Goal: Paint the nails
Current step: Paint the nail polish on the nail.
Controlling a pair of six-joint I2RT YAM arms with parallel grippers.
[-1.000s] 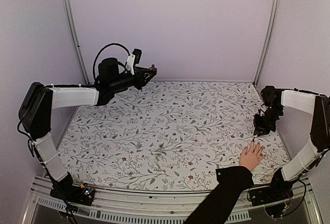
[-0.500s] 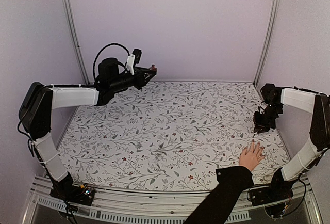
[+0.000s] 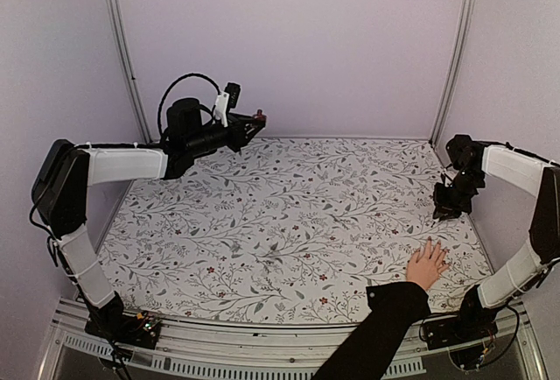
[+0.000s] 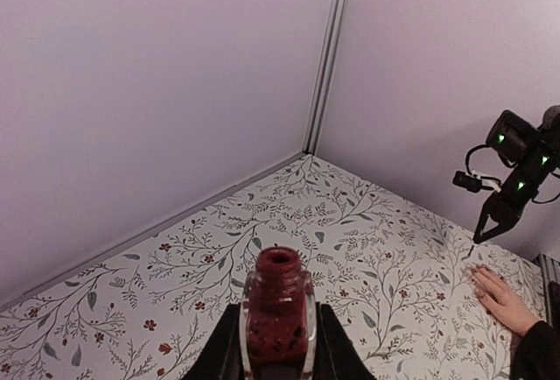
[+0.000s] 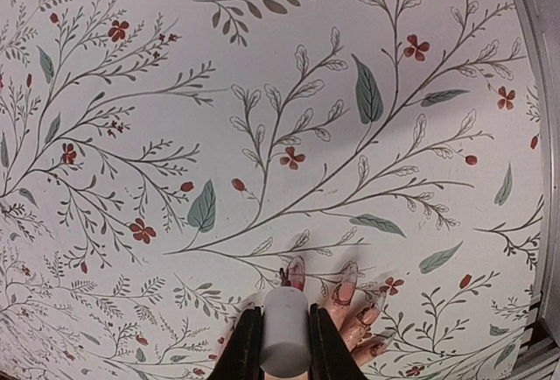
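Right tool (image 3: 441, 213) has risen above the floral cloth (image 3: 289, 222) between lilac walls (image 3: 289, 38).

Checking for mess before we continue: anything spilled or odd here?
No spill shows on the tablecloth. The open bottle stands upright in the left gripper. Only oddity: reddish smudges on the fingers under the right gripper's white cap.

top: high, rear, wide | left wrist: slanting far across table (image 4: 385, 249) | right wrist: downward, near | all share hand (image 3: 427, 266)
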